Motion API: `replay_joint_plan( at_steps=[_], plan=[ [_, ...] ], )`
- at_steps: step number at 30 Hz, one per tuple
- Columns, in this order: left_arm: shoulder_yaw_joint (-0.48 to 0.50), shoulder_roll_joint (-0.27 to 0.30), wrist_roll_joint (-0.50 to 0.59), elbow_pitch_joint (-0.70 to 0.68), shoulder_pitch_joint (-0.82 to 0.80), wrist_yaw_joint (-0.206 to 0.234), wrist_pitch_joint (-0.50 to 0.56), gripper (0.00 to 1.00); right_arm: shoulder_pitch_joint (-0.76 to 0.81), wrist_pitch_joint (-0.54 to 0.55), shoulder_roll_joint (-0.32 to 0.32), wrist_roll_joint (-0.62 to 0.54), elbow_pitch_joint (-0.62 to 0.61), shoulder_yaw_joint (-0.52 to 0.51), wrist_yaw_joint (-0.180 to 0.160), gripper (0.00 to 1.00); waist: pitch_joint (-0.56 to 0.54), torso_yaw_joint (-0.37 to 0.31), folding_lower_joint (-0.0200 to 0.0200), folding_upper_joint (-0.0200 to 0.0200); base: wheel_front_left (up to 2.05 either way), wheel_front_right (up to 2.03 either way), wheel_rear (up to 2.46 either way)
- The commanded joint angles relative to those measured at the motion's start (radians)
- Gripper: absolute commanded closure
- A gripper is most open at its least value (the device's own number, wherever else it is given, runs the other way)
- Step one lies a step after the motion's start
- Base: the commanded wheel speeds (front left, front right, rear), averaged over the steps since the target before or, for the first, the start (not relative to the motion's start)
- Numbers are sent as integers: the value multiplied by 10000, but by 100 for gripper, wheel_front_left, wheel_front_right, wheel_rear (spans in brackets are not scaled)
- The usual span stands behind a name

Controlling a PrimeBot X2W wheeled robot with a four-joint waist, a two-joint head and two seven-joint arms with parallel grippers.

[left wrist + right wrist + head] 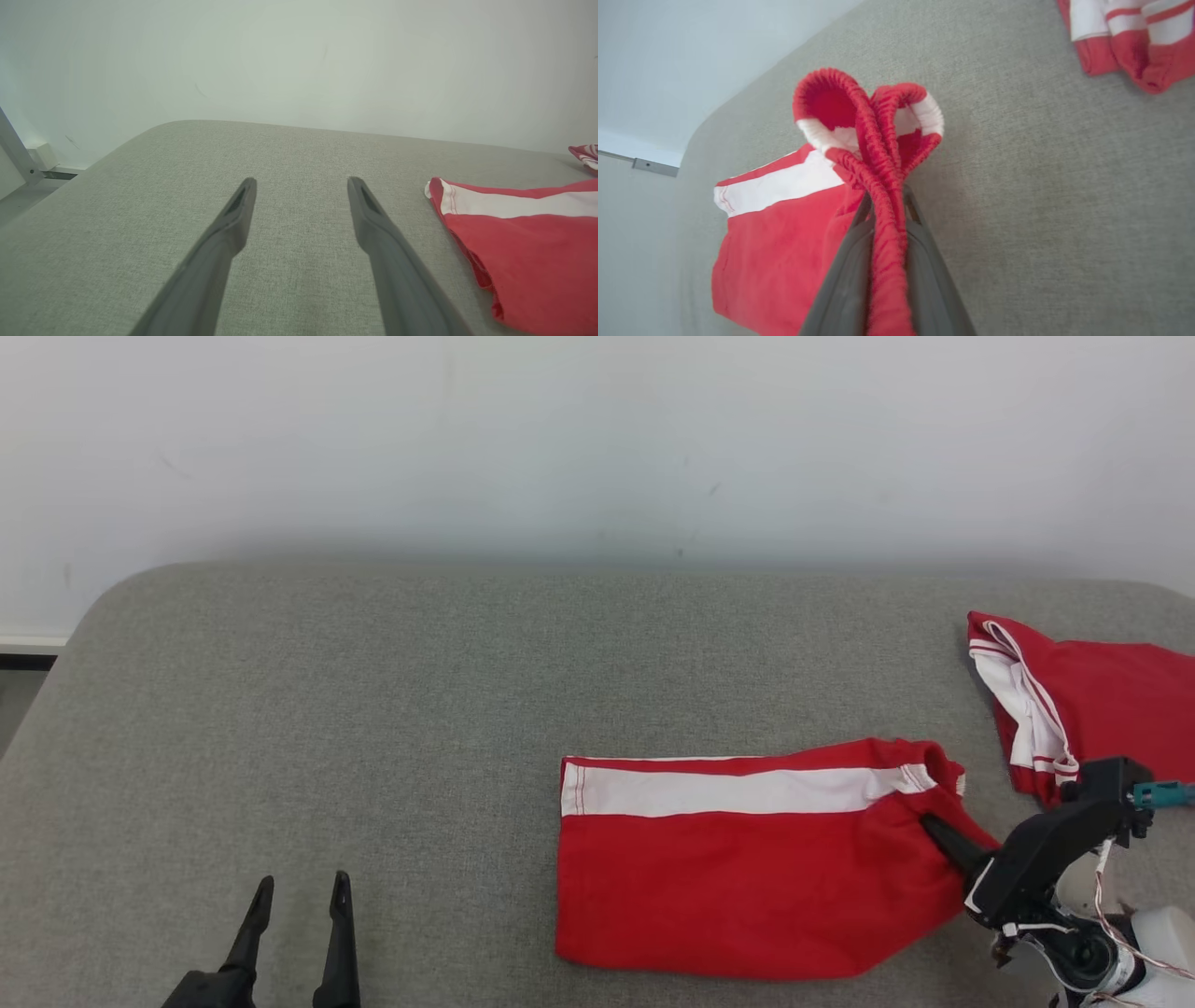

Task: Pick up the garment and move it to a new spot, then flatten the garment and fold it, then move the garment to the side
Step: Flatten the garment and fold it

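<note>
- On grey fabric worktop (373, 709), folded red-and-white cloth shorts (747, 868) stretch leftward from right pincer (929, 826), clenched on elastic waistband (880, 186).
- Left pincer (302, 880) released, farther away.

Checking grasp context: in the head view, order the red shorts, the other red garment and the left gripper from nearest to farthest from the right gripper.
1. The red shorts: clamped in the right gripper at the waistband.
2. The other red garment: just beyond, toward the right edge.
3. The left gripper: open, far off at lower left.
</note>
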Motion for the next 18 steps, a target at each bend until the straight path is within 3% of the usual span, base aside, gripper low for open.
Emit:
replay_joint_plan(
  at_steps=[1,11,18],
  plan=[
    [-24,-37,-45,32,12,-13,-30,0,17,339,221,284,-214,-137,-29,100,-30,-30,0,0,0,0,0],
    [-343,-48,-148,205,10,-12,-30,0,-512,2773,2044,960,-1543,-991,-28,100,-84,252,0,0,0,0,0],
    [-631,-51,-267,323,-79,-8,-30,0,-1036,3215,2310,998,-1193,-606,-28,100,-73,637,0,0,0,0,0]
  ],
)
